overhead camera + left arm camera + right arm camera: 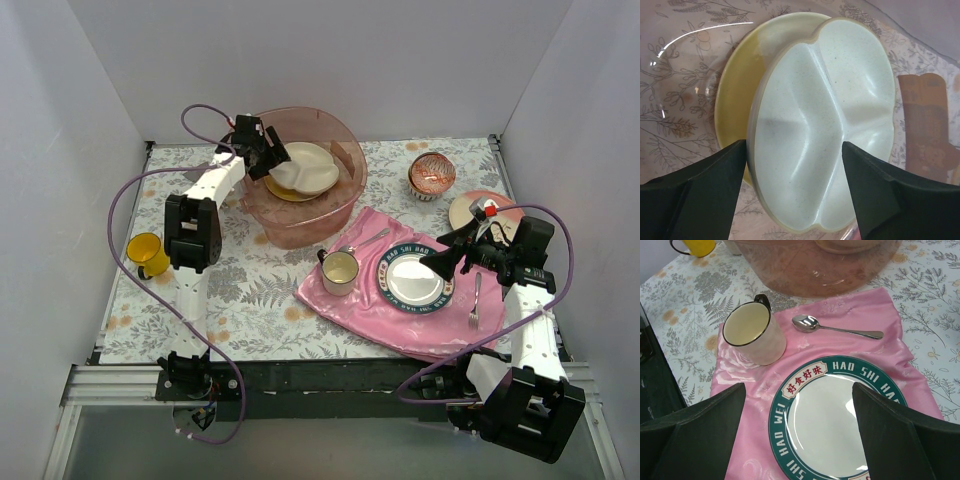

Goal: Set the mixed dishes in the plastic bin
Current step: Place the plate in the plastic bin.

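The plastic bin [345,205] stands at the back centre. In it the cream divided plate [308,165] lies tilted on a yellow plate [283,190]. My left gripper [272,158] is open just above the divided plate [820,125], a finger on each side of its near part [794,145]. The yellow mug [147,253] stands at the far left. The red-patterned bowl [432,175] and the peach plate [470,210] are at the back right. My right gripper [440,262] is open and empty [799,386]. The purple-lined mug, the mint-green plate and the small cream bowl are out of view.
My right gripper hovers over the lettered dark-rimmed plate [835,425] on a pink cloth [365,305]. A cream cup [752,335] and a spoon [837,329] lie on the cloth by the bin [815,265]. A fork [476,300] lies to the right.
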Controlling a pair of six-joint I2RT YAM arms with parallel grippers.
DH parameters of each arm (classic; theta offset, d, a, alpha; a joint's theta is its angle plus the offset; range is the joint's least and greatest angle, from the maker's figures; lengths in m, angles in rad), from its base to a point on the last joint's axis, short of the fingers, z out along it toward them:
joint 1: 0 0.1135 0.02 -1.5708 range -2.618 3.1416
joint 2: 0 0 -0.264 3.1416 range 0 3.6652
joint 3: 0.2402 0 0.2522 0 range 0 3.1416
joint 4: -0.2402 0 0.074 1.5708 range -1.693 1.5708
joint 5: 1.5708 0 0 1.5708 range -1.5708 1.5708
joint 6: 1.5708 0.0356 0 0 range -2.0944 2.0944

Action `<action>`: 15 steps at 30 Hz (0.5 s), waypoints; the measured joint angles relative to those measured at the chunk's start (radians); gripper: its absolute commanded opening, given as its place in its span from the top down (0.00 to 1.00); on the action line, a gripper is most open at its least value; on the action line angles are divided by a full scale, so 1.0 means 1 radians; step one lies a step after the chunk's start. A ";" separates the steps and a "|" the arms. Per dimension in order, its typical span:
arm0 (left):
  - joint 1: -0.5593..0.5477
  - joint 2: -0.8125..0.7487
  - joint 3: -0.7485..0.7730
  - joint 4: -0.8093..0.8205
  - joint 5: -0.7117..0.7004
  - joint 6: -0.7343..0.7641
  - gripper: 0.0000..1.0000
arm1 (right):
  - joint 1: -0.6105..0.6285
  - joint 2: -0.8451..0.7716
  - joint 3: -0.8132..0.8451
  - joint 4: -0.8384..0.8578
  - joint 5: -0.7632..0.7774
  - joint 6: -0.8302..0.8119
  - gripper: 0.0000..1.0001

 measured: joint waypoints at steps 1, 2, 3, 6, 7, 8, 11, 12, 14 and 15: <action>-0.001 0.003 0.003 -0.005 -0.006 0.006 0.24 | 0.000 0.000 0.000 0.000 0.000 0.000 0.05; -0.003 0.006 0.008 -0.010 -0.014 0.011 0.23 | 0.000 0.000 0.000 0.000 0.000 0.000 0.05; -0.005 0.010 0.014 -0.015 -0.026 0.016 0.23 | 0.000 0.000 0.000 0.000 0.000 0.000 0.05; -0.012 0.014 0.021 -0.032 -0.058 0.035 0.22 | 0.000 0.000 0.000 0.000 0.000 -0.002 0.05; -0.016 0.014 0.027 -0.043 -0.071 0.043 0.22 | 0.000 0.000 0.000 0.000 0.000 -0.002 0.05; -0.019 0.019 0.039 -0.058 -0.085 0.049 0.22 | 0.000 0.000 0.000 0.000 0.000 -0.002 0.05; -0.027 0.034 0.082 -0.082 -0.129 0.068 0.22 | 0.000 0.000 0.000 0.000 0.000 -0.002 0.05; -0.030 0.036 0.095 -0.085 -0.140 0.072 0.22 | 0.000 0.000 0.000 0.000 0.000 -0.002 0.05; -0.032 0.038 0.117 -0.085 -0.163 0.085 0.21 | 0.000 0.001 0.000 0.000 0.000 -0.003 0.05; -0.034 0.038 0.124 -0.085 -0.173 0.090 0.21 | 0.000 0.002 0.000 0.000 0.000 -0.003 0.05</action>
